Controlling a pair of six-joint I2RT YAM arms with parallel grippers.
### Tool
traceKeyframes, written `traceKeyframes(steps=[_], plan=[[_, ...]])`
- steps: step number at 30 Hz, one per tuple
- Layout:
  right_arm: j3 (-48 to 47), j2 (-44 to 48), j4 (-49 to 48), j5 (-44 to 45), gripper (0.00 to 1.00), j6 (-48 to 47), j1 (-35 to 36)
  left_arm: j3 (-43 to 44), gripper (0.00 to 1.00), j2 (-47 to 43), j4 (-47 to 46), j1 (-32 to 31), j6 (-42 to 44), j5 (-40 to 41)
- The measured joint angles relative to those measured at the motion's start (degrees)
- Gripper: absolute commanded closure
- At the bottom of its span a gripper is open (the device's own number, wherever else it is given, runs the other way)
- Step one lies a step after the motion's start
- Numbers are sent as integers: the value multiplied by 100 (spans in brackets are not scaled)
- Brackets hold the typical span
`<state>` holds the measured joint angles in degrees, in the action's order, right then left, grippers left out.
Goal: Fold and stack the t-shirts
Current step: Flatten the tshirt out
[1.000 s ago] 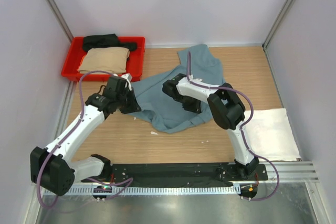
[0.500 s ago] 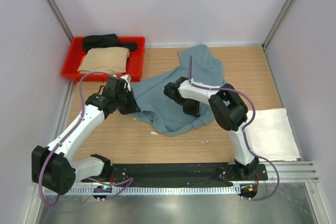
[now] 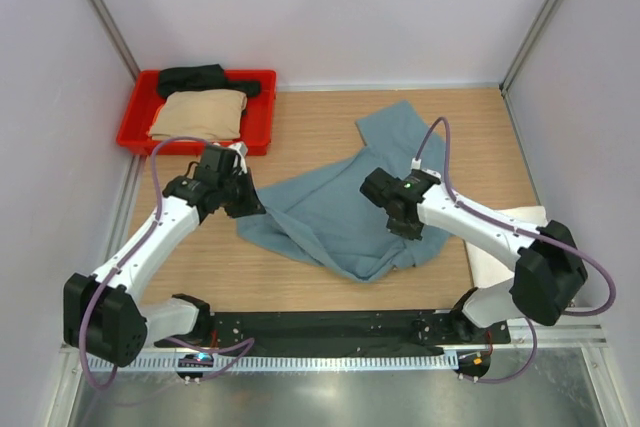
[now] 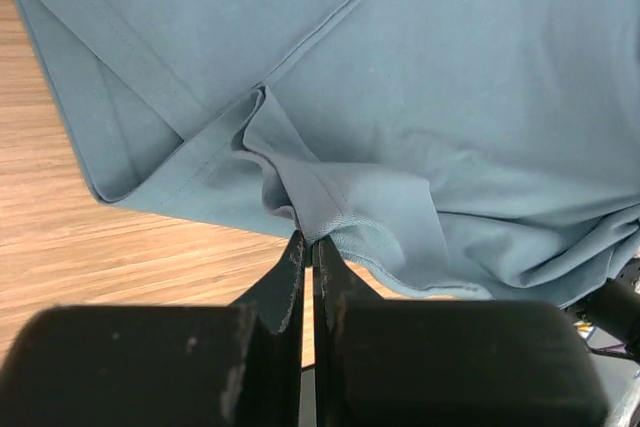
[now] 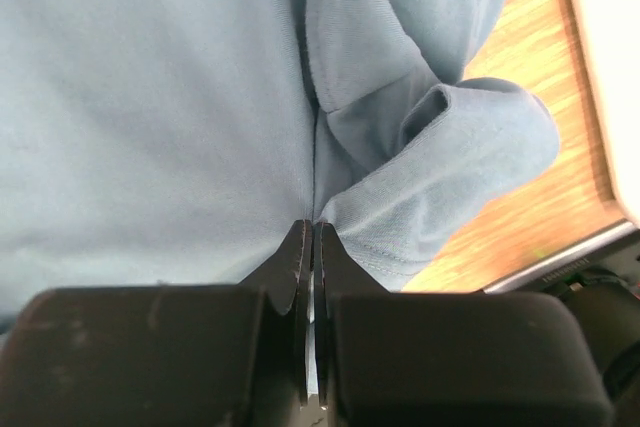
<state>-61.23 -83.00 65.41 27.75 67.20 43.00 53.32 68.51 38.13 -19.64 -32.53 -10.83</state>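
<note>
A light wooden table (image 3: 300, 122), walled on three sides, fills the overhead view. Across its middle lies the teal-blue t-shirt (image 3: 335, 222), rumpled and only partly spread. One flap reaches toward the far right of the table, and a rounded fold lies at the near edge.

The left arm (image 3: 150, 247) reaches in from the near left to the shirt's left edge. The right arm (image 3: 480, 227) stretches in low from the near right, over the shirt's right side.

The white t-shirt (image 3: 492, 269) lies flat at the near right, just beside the teal-blue one and partly hidden under the right arm. The red tray (image 3: 135, 132) sits in the far left corner, close to the left pincer. In it lie the tan t-shirt (image 3: 198, 115), folded, and behind it the black t-shirt (image 3: 195, 79), bunched against the back rim.

The left pincer (image 4: 308, 243) is closed, its tips pinching a hemmed fold of the teal-blue t-shirt at the cloth's left edge, with bare wood beside it. The right pincer (image 5: 312, 230) is also closed, its tips clamped on teal-blue cloth beside a puffed fold near the shirt's right edge.
</note>
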Motion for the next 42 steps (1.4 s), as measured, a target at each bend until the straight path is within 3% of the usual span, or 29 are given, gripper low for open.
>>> traceKeyframes(steps=[6,13,17,23,28,30,38,42], plan=[[505,376,-525,-57,99,-225,0,-11,100,114,76,22,0,-33],[1220,1429,-1952,-557,92,-1193,-339,-26,100,114,188,28,0,-28],[903,702,-2868,-1161,91,-2061,-437,-24,100,114,269,28,9,-22],[-529,-1231,-3580,-2520,91,-3375,-404,4,100,116,402,37,63,7],[-625,-1508,-3713,-3143,71,-3856,-350,61,100,116,483,61,166,33],[-625,-1473,-3674,-3176,57,-3934,-337,68,100,116,501,66,179,31],[-531,-1084,-3359,-3108,53,-3252,-332,68,100,216,498,96,201,24],[-605,-1067,-3307,-3104,43,-2813,-330,68,100,225,496,103,216,7]])
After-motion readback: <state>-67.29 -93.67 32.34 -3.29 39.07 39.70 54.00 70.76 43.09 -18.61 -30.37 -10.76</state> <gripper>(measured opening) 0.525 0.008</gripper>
